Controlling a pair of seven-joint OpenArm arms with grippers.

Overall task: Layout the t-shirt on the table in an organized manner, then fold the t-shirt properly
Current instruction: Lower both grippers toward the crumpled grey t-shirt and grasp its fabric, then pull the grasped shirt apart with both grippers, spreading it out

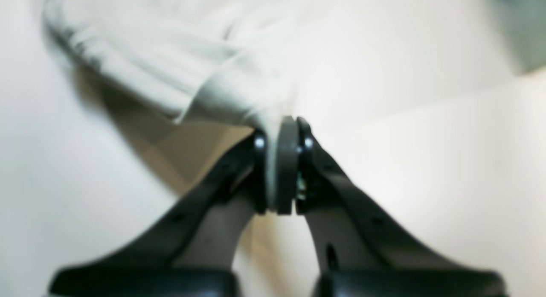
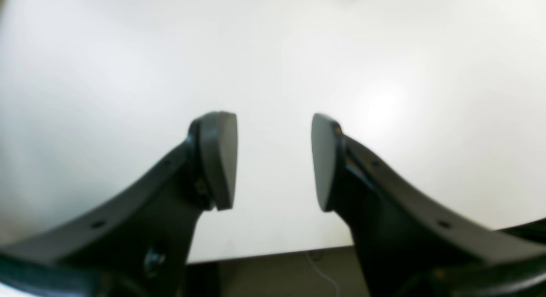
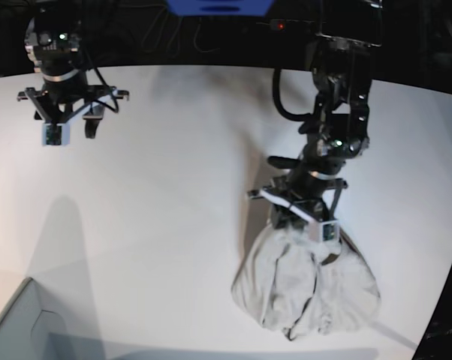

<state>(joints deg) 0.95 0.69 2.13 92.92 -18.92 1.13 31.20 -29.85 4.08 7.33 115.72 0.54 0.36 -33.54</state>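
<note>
Between tool [image 1: 281,164] tips, t-shirt [image 1: 239,83] fabric

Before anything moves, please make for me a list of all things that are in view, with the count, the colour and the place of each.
t-shirt: one, light grey, bunched on the table, partly lifted by the left arm
table: one, white, under both arms
box-like object: one, grey-green, near left corner of the base view; identity unclear
cable: one, pale, beyond the table edge in the right wrist view
left arm, with gripper: one, black, over the t-shirt, jaws shut on its cloth
right arm, with gripper: one, black, above the table at the far left of the base view, jaws open
</note>
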